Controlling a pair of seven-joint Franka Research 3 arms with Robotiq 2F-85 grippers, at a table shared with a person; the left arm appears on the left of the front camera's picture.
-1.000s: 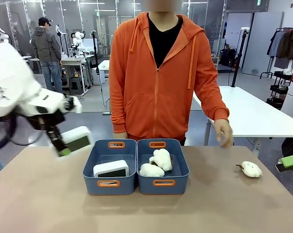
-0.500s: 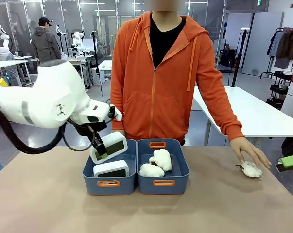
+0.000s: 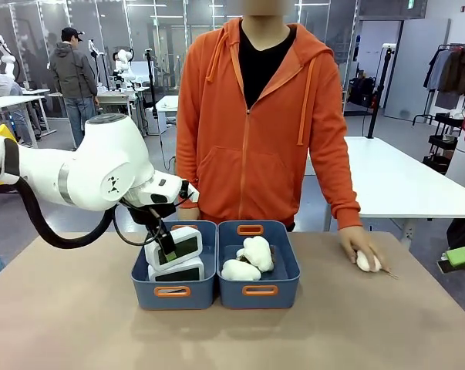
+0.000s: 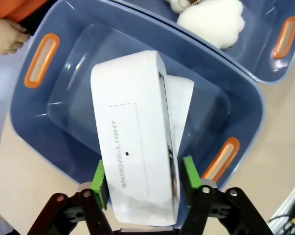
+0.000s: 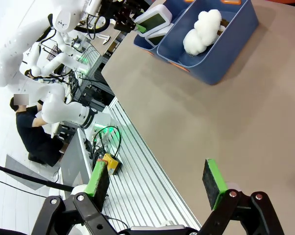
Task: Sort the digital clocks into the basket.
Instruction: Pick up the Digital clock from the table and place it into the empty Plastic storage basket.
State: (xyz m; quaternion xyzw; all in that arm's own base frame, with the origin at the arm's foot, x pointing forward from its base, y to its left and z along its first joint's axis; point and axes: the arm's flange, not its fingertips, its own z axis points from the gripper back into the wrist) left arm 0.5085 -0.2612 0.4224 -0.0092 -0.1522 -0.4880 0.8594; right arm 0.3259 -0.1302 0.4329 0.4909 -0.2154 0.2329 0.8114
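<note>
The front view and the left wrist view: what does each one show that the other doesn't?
The front view alone shows the person's hand covering a plush toy on the table, and the whole left arm.

The left wrist view alone shows the top of the held clock, printed SNOOZE/LIGHT, and the green pads pressed against its sides.

Both show the left pincer holding that clock in the left basket above the other clock, with plush toys in the twin basket.
</note>
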